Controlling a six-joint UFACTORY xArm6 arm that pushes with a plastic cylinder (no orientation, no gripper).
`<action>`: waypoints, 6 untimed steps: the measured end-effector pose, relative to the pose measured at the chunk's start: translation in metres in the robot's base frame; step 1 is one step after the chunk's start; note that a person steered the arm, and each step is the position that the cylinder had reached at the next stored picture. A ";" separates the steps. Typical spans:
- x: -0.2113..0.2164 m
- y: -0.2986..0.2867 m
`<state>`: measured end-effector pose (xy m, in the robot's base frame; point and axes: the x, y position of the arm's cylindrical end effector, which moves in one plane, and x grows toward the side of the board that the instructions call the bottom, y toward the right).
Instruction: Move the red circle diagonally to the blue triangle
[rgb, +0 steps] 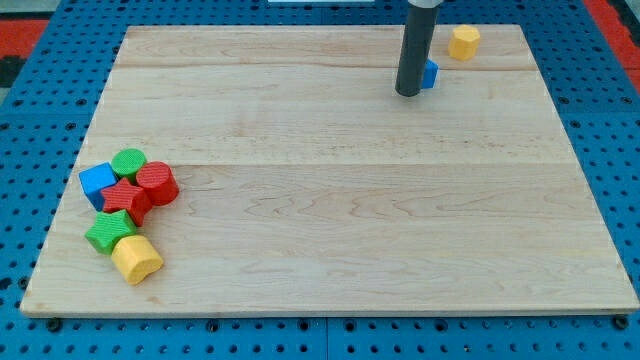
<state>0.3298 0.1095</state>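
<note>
Camera view shows my tip (407, 93) touching the blue triangle (430, 74) at the desk (330, 220) top; no hand exists; the red circle (157, 184) waits far left in the cluster

Two red blocks (157, 184), two blue (97, 184), two green (128, 163), two yellow (136, 259).

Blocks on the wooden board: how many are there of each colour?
Red: 2, the red circle block and a red star-like block.
Green: 2, a green round block and a green star-like block.
Blue: 2, a blue cube-like block and a small blue block beside my tip.
Yellow: 2, at and.
Total: 8
</note>
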 end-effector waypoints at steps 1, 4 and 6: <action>0.068 0.005; 0.226 -0.177; 0.178 -0.286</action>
<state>0.5081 -0.1767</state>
